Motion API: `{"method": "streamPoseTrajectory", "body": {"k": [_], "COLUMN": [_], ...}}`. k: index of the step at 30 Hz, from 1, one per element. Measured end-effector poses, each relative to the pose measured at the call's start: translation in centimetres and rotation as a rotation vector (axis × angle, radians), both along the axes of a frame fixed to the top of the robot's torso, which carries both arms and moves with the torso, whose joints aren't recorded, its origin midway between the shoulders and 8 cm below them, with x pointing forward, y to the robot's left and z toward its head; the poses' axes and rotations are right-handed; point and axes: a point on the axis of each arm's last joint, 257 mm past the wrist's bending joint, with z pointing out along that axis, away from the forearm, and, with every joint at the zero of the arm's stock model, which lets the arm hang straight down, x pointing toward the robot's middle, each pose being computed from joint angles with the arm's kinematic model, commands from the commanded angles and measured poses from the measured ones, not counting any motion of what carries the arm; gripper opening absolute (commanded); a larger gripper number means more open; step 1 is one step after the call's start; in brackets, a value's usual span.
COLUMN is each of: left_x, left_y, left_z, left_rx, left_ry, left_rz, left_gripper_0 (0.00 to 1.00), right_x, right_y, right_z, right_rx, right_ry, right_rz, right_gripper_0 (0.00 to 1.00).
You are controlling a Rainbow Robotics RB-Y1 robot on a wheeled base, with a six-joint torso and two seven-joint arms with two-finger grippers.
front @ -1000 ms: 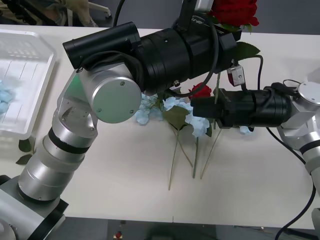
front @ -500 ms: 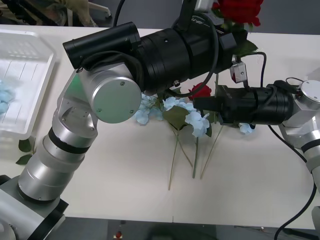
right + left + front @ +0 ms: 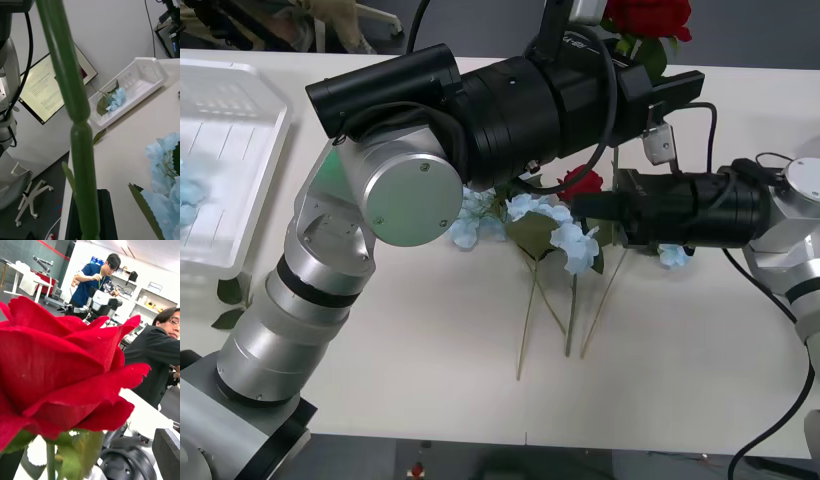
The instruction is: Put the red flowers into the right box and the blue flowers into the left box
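White tabletop [image 3: 430,330], lab room behind it.

- Red rose [image 3: 642,18] is aloft at 1 o'clock in the front view, head up. Its thin stem [image 3: 78,131] drops toward the right arm. The head also sits close up in the left wrist view [image 3: 56,363].
- Left gripper [image 3: 632,55] is just under the head, with the arm reaching across the whole tabletop. Its fingers are mostly hidden. The left wrist view has them spread open, so my read is they have let go of the upper stem.
- Right gripper [image 3: 605,205] has its arm coming in from 3 o'clock, low, with the tip at the lower stem. The right wrist view has the stem running right through it. Its fingers are closed on the stem.
- Second red rose [image 3: 583,183] lies at 12 o'clock of the blue flowers [image 3: 565,235], touching the pile at centre. The stems fan out toward 6 o'clock.
- Left box [image 3: 265,140] is at 9 o'clock, well apart from the pile. One blue cluster [image 3: 114,99] is already inside it.

Step, as I read it: a left-to-right handover of the red rose, ahead of the drop into the right box.

Next move needs:
- The right gripper keeps a firm pinch on the stem now that the left one has let go.
- The left arm then backs off toward 9 o'clock without snagging leaves.
- The right arm carries the rose out toward 3 o'clock.
- The stem is thin, so it may well twist in the grip.
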Motion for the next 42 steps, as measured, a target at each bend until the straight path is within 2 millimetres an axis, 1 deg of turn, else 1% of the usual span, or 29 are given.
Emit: {"method": "streamPoseTrajectory", "body": {"k": [3,5,7,10,11,12,14,16,17,19,21,25,29,31,33,34,39,42], "left_x": [0.0,0.2,0.5,1.2,1.2,1.3,1.5,1.6,1.7,1.9,2.2,2.0,1.4,1.2,1.3,1.4,2.2,2.3], "left_y": [0.0,0.1,0.3,1.1,1.3,1.3,1.6,2.3,3.1,5.4,8.4,13.8,17.5,18.8,19.7,20.1,21.2,22.1], "left_z": [0.0,-0.1,0.1,2.6,2.8,2.6,1.1,-1.2,-2.5,-5.2,-7.6,-11.4,-14.8,-16.2,-17.1,-17.4,-18.4,-19.7], "left_rx": [0.0,0.001,-0.013,-0.119,-0.129,-0.121,-0.071,0.001,0.044,0.132,0.197,0.247,0.238,0.185,0.117,0.099,0.096,0.036], "left_ry": [0.0,0.002,0.001,-0.046,-0.05,-0.047,-0.018,0.052,0.099,0.185,0.274,0.418,0.551,0.671,0.795,0.828,0.86,1.01], "left_rz": [0.0,0.003,0.013,0.045,0.049,0.049,0.042,0.019,0.007,0.0,0.007,0.03,0.068,0.109,0.155,0.176,0.243,0.321], "left_gripper_0": [1.0,1.0,1.0,1.0,1.0,1.0,1.0,1.0,1.0,1.0,1.0,1.0,1.0,1.0,1.0,1.0,1.0,1.0], "right_x": [0.4,0.8,1.6,2.3,2.6,2.8,3.3,3.2,3.1,2.9,3.1,2.5,2.2,1.9,2.0,2.1,2.0,1.5], "right_y": [-1.2,-2.5,-4.3,-7.5,-8.7,-9.9,-12.7,-15.5,-17.0,-19.9,-22.8,-28.2,-32.6,-34.8,-37.2,-38.2,-43.4,-46.2], "right_z": [-0.3,-0.7,-1.1,-1.8,-1.9,-2.2,-3.1,-3.8,-4.2,-4.6,-4.6,-4.5,-3.9,-3.8,-3.7,-3.7,-4.3,-5.4], "right_rx": [-0.055,-0.107,-0.161,-0.253,-0.283,-0.318,-0.408,-0.486,-0.525,-0.588,-0.629,-0.703,-0.771,-0.791,-0.802,-0.811,-0.892,-0.911], "right_ry": [-0.026,-0.044,-0.059,-0.068,-0.069,-0.069,-0.059,-0.04,-0.024,0.031,0.123,0.314,0.393,0.473,0.556,0.578,0.588,0.577], "right_rz": [-0.008,-0.022,-0.053,-0.095,-0.11,-0.127,-0.165,-0.192,-0.205,-0.249,-0.328,-0.472,-0.586,-0.669,-0.775,-0.82,-0.983,-1.062], "right_gripper_0": [0.0,0.0,0.0,0.0,0.0,0.0,0.0,0.0,0.0,0.0,0.0,0.0,0.0,0.0,0.0,0.0,0.0,0.0]}}
